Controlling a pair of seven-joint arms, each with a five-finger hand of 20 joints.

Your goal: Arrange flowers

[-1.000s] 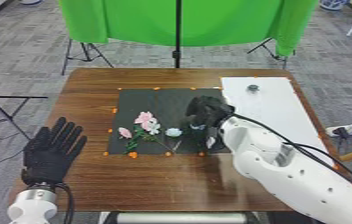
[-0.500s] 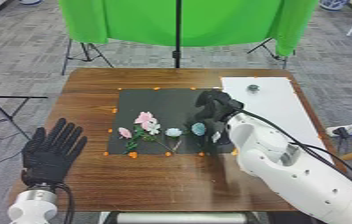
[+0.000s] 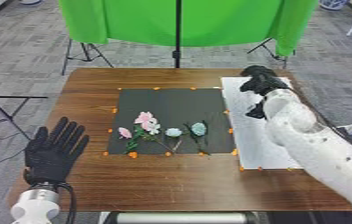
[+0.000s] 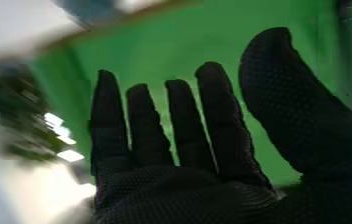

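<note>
bench point(image 3: 92, 185): brown wood, laid out as the work surface. green cloth point(image 3: 190, 30) hung beyond its far edge. white sheet point(image 3: 266, 150) set along the right side; dark mat point(image 3: 159, 100) just beside it, in the middle.

right robot hand point(image 3: 261, 80): held over the far part of the white sheet, spread wide, thumb well apart from the fingers, nothing grasped. left robot hand point(image 3: 52, 155): laid out wide at the left side, nothing held.

task's flowers: one still on the far part of the white sheet, under the right robot hand, the rest on the near half of the dark mat, side by side. pink flowers point(image 3: 144, 118) to the left, pale flower point(image 3: 173, 132) next, blue-green flower point(image 3: 198, 129) nearest the white sheet.

step in hand, as judged: last flower to be picked up from the white sheet. stem best pinched low, petals left unpressed; lift kept straight up, since crossing leaves could be snagged. release best made wide before the hand is raised.

edges and room: bench's far and right edges are near the right robot hand, so inward travel is advised. approach over the white sheet is judged safest, kept high until the blue-green flower is passed. small orange markers point(image 3: 133, 155) at the mat's border best left undisturbed.
</note>
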